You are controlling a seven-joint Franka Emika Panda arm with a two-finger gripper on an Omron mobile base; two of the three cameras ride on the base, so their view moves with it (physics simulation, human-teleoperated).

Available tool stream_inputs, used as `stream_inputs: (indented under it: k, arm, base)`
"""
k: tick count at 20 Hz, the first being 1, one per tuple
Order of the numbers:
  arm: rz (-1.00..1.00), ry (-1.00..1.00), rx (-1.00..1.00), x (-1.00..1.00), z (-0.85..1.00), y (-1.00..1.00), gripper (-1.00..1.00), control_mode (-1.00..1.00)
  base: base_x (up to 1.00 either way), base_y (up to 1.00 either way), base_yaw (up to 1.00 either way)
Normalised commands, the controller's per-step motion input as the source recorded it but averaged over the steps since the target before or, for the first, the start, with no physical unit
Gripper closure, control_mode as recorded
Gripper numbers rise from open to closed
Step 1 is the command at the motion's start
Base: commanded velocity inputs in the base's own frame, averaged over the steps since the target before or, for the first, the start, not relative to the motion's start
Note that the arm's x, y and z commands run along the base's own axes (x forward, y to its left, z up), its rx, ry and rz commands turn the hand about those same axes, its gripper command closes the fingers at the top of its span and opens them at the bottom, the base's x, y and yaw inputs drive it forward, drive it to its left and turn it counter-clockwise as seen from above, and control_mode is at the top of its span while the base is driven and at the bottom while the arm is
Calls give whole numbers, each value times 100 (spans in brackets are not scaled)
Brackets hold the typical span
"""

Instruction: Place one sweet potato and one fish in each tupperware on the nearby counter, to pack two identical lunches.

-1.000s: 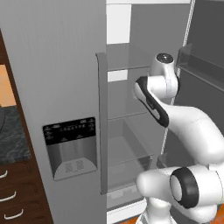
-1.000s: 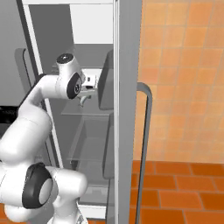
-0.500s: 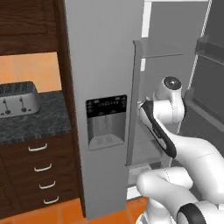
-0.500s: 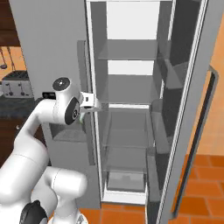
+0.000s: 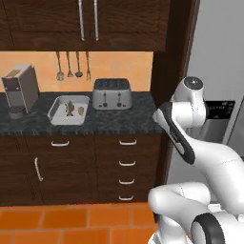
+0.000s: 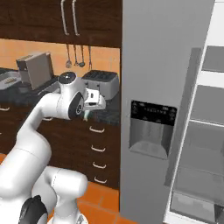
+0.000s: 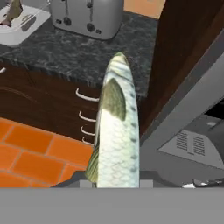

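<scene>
Carry step: gripper [image 6: 89, 114] clenched on fish [image 7: 116, 127], held beside fridge [image 6: 162, 87]. Tupperware [image 5: 69, 109] (already holding food) on counter [image 5: 114, 121], far left. Next: swing left, lower in.

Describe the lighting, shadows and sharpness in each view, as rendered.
Left base view: flat, even light, soft edges, no cast shadows on the black speckled stone counter; the white tupperware tray reads slightly blurred. Right base view: the tall grey fridge door is uniformly shaded, without glare. Hand view: the silver-green scaled fish looms large and stretched by closeness, its scales fairly sharp.
</scene>
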Motion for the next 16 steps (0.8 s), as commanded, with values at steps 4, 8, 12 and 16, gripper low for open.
stream_inputs:
  k: [4, 8, 12, 16]
  arm:
    - [0, 0, 0, 0, 0, 0, 100, 100]
    - [0, 0, 0, 0, 0, 0, 100, 100]
    - [0, 0, 0, 0, 0, 0, 100, 100]
    - [0, 0, 0, 0, 0, 0, 100, 100]
  base:
    - [46, 100, 46]
    - [91, 100, 36]
    - [100, 100, 25]
    - [100, 100, 10]
